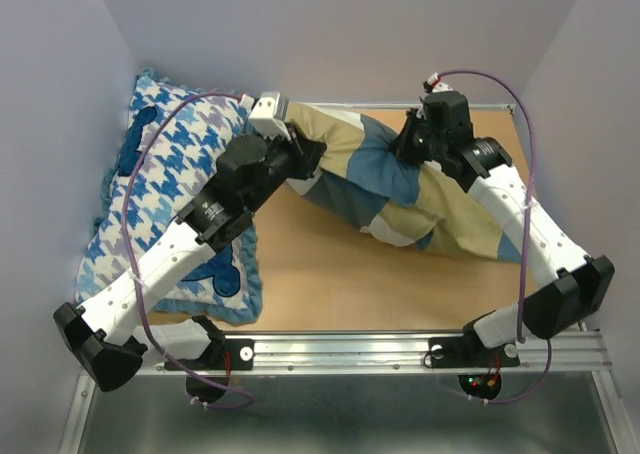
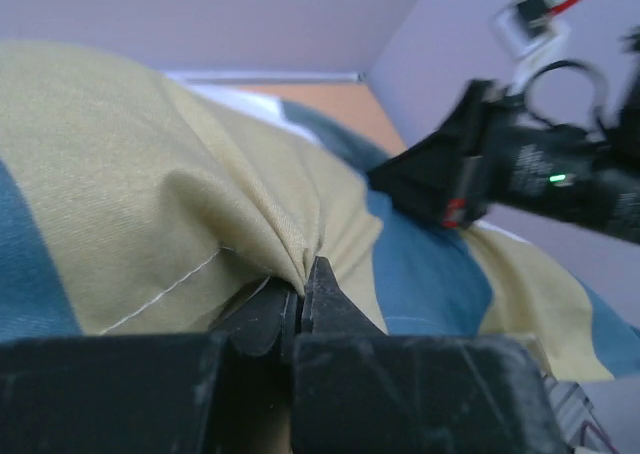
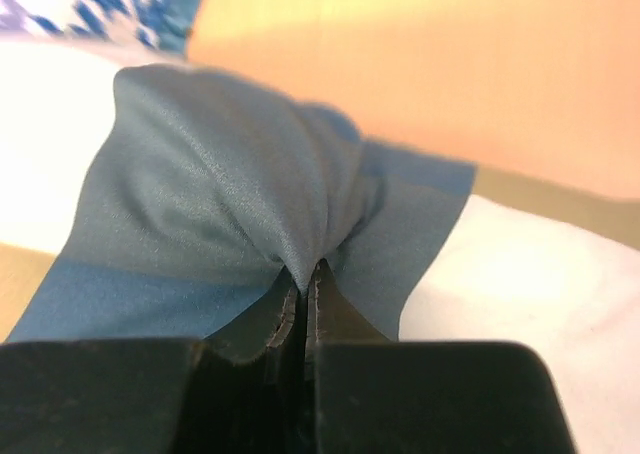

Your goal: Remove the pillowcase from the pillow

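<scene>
The pillowcase, in tan, slate blue and cream blocks, is held up stuffed over the middle and right of the table from upper left to lower right. My left gripper is shut on a pinched fold of its tan cloth at the left end. My right gripper is shut on a pinched fold of its blue cloth near the middle top. The plain white pillow is hidden inside the case.
A blue-and-white houndstooth cushion with dark blue bear shapes lies at the left against the wall, under my left arm. Grey walls close in the back and both sides. Bare wooden table shows in front of the pillowcase.
</scene>
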Controlling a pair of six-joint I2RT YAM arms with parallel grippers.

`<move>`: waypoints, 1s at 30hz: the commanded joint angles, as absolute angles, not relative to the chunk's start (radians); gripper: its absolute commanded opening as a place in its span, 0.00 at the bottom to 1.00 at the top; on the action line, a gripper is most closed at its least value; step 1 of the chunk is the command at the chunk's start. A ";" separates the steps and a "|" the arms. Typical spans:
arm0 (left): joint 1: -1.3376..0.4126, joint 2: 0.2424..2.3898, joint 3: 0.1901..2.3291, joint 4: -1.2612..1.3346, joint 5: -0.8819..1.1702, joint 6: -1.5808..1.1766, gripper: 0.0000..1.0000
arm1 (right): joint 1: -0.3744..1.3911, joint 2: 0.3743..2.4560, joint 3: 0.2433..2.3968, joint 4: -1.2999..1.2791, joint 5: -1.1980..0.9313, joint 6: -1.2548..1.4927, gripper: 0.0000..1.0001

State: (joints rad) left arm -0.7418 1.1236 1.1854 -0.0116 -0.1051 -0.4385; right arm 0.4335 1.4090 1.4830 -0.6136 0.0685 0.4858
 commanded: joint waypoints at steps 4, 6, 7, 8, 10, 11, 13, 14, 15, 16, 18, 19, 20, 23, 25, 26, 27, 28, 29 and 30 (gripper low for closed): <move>-0.752 1.386 1.728 -0.201 -0.173 -0.338 0.00 | 0.405 1.848 1.768 -0.523 0.086 0.443 0.08; -0.723 1.501 1.808 -0.235 -0.173 -0.342 0.00 | 0.399 1.983 1.839 -0.525 0.022 0.449 0.16; -0.713 1.538 1.898 -0.285 -0.170 -0.347 0.00 | 0.396 2.024 1.859 -0.525 0.009 0.451 0.20; -0.706 1.574 1.937 -0.308 -0.175 -0.347 0.00 | 0.394 2.057 1.877 -0.529 -0.029 0.454 0.23; -0.689 1.655 1.998 -0.331 -0.173 -0.348 0.00 | 0.391 2.137 1.926 -0.532 -0.067 0.454 0.25; -0.681 1.682 2.052 -0.353 -0.175 -0.351 0.00 | 0.391 2.154 1.940 -0.537 -0.087 0.453 0.27; -0.651 1.750 2.107 -0.386 -0.172 -0.359 0.00 | 0.391 2.169 1.957 -0.541 -0.109 0.451 0.35; -0.641 1.765 2.138 -0.411 -0.176 -0.364 0.00 | 0.390 2.152 1.973 -0.548 -0.098 0.448 0.40; -0.617 1.782 2.125 -0.414 -0.176 -0.370 0.00 | 0.391 2.134 1.976 -0.546 -0.048 0.443 0.55; -0.603 1.784 2.106 -0.410 -0.166 -0.377 0.00 | 0.391 2.087 1.983 -0.546 -0.017 0.440 0.63; -0.577 1.781 2.056 -0.388 -0.135 -0.396 0.00 | 0.388 2.048 2.037 -0.549 0.030 0.413 0.77; -0.566 1.778 1.999 -0.365 -0.130 -0.399 0.00 | 0.388 2.022 2.055 -0.551 0.037 0.407 0.80; -0.543 1.776 1.974 -0.354 -0.127 -0.403 0.00 | 0.387 2.004 2.074 -0.551 0.041 0.403 0.83; -0.500 1.769 1.890 -0.312 -0.095 -0.419 0.00 | 0.387 1.913 2.120 -0.545 0.083 0.397 0.89; -0.483 1.778 1.872 -0.299 -0.077 -0.417 0.00 | 0.385 1.847 2.128 -0.546 0.124 0.397 0.93; -0.471 1.785 1.873 -0.298 -0.071 -0.414 0.00 | 0.385 1.820 2.123 -0.546 0.141 0.396 0.94; -0.468 1.793 1.878 -0.298 -0.064 -0.413 0.00 | 0.385 1.792 2.111 -0.545 0.181 0.396 0.95; -0.465 1.808 1.888 -0.298 -0.061 -0.407 0.00 | 0.387 1.740 2.086 -0.540 0.201 0.397 0.95; -0.463 1.818 1.896 -0.298 -0.058 -0.403 0.00 | 0.387 1.715 2.074 -0.540 0.224 0.396 0.96; -0.462 1.827 1.905 -0.298 -0.054 -0.400 0.00 | 0.385 1.691 2.054 -0.540 0.266 0.391 0.96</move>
State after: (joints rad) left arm -0.4736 1.8301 1.8740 -0.3748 -0.0803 -0.4122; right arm 0.3801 1.8202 2.0403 -0.5491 0.1249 0.4133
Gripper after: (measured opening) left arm 0.041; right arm 0.957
